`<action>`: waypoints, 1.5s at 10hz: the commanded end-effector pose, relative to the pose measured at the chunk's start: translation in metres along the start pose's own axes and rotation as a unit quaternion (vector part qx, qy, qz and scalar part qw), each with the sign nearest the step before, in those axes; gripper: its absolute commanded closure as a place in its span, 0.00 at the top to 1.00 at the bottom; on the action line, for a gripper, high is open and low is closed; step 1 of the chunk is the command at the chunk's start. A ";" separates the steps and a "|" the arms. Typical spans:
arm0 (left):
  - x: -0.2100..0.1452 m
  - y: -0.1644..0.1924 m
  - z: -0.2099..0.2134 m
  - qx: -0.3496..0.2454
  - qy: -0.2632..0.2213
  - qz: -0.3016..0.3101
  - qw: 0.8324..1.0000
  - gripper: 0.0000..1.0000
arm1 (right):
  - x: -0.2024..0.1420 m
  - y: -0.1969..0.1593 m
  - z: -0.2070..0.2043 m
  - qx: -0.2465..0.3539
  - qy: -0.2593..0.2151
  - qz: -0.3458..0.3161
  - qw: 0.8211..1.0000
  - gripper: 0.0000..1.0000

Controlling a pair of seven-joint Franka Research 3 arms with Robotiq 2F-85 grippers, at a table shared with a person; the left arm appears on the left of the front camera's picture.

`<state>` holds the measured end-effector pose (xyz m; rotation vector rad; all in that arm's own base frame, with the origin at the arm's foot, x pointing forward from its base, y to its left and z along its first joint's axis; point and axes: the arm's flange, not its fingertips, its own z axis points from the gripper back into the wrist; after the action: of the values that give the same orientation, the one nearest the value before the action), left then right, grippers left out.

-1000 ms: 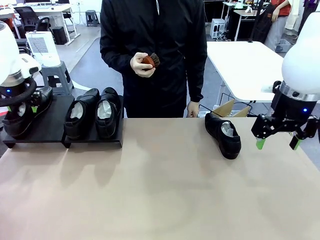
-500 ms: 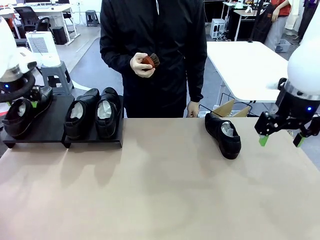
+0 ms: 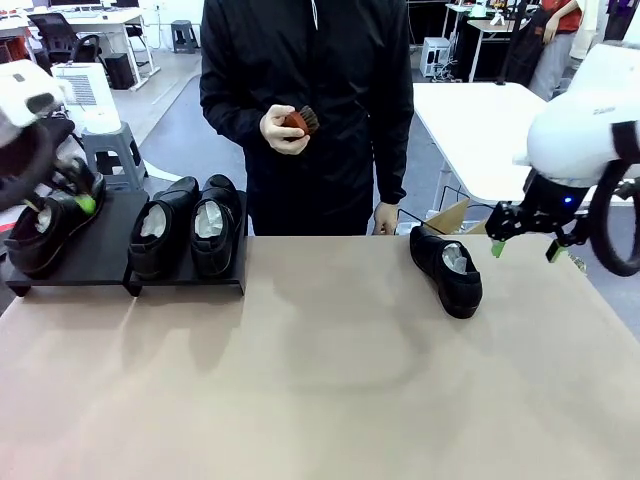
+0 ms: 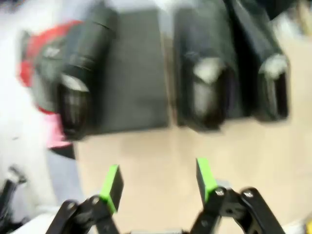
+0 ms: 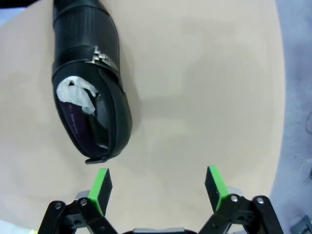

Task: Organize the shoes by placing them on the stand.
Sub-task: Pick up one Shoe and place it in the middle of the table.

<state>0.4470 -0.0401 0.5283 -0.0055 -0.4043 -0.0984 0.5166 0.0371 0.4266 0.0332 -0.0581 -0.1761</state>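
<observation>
Three black shoes stuffed with white paper rest on the low black stand (image 3: 100, 255): one on its left section (image 3: 40, 235), two side by side on its right section (image 3: 160, 228) (image 3: 215, 225). My left gripper (image 3: 75, 195), blurred by motion, hovers just above the left shoe. In the left wrist view it is open (image 4: 158, 183), with nothing between its fingers, and looks down at the stand (image 4: 139, 83) and shoes (image 4: 75, 90) (image 4: 207, 85). The fourth shoe (image 3: 447, 268) lies on the table at the right. My right gripper (image 3: 523, 245) is open just right of it, above the table beside its heel (image 5: 90, 87) (image 5: 158, 187).
A person in a black jacket stands at the far side, holding a small reddish-brown brush (image 3: 298, 121) at chest height. A cardboard box (image 3: 455, 215) sits behind the table edge near the loose shoe. The tan table (image 3: 320, 380) stretches wide in front.
My left gripper has risen off the shoe on the stand's left section and is moving. My right gripper has swung left and farther back, closer to the loose shoe.
</observation>
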 end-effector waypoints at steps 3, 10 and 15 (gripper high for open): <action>-0.016 -0.003 -0.023 -0.061 0.125 -0.044 0.989 0.77 | -0.006 -0.001 0.009 0.000 -0.001 0.000 1.000 1.00; -0.026 -0.009 -0.032 -0.063 0.137 -0.040 0.988 0.77 | 0.026 0.092 -0.005 -0.003 -0.032 0.141 0.989 1.00; -0.026 -0.009 -0.032 -0.063 0.137 -0.040 0.988 0.77 | 0.029 0.115 -0.041 0.022 0.032 0.172 0.984 1.00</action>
<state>0.4367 -0.0489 0.4891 -0.0936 -0.1166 -0.2013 0.5575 0.1509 0.3941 0.0480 -0.0309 0.1336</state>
